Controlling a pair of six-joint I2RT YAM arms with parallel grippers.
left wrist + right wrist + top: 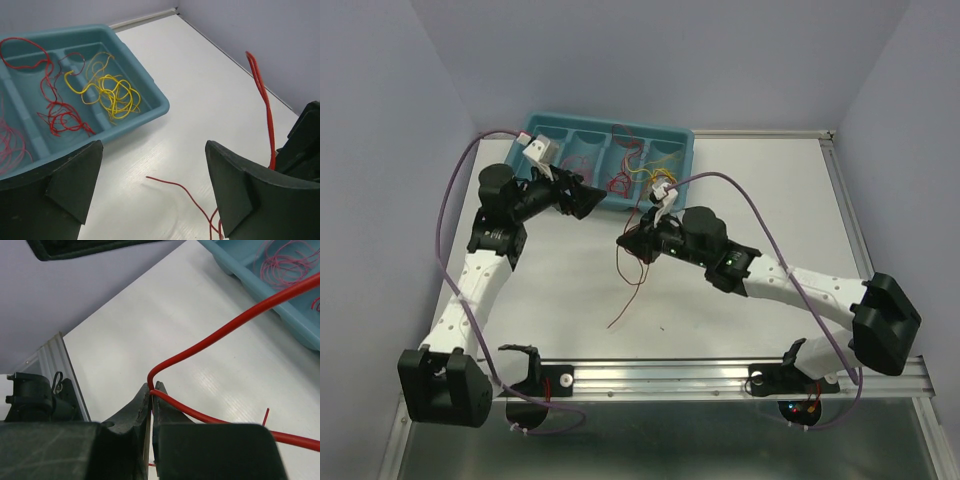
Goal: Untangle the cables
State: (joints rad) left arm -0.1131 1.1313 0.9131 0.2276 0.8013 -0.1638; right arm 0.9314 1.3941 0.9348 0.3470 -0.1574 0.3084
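My right gripper (152, 388) is shut on a red cable (220, 332), pinching a bend of it between its fingertips above the table. In the top view the right gripper (628, 240) holds this red cable (632, 290), which hangs down and trails onto the table. My left gripper (592, 198) is open and empty, hovering in front of the teal tray (680, 135). In the left wrist view the red cable (262, 95) rises at the right and a loose end (172, 184) lies between the open fingers (75, 180). Yellow cables (112, 92) and dark red cables (57, 115) lie in tray compartments.
The teal tray (150, 95) has several compartments and stands at the back of the table; thin pink-red cables (285, 262) fill one. Thick purple arm cables (450, 195) arc over both arms. A metal rail (720, 372) runs along the near edge.
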